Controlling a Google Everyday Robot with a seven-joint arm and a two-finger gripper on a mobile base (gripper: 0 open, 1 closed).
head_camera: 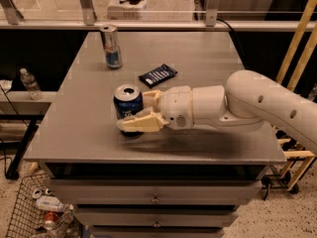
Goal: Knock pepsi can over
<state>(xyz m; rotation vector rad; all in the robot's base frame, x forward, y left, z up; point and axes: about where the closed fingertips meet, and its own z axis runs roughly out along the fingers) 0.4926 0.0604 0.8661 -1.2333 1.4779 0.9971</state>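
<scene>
The pepsi can, dark blue with a silver top, stands upright on the grey table, left of centre. My gripper reaches in from the right on a white arm and is closing. Its near finger lies across the front of the can's lower half, with the base showing below it. Its far finger sits just right of the can near its top. I cannot tell whether either finger touches the can.
A slimmer silver-and-blue can stands at the table's back left. A dark snack packet lies behind the gripper. Left of the table are a water bottle on a shelf and a wire basket on the floor.
</scene>
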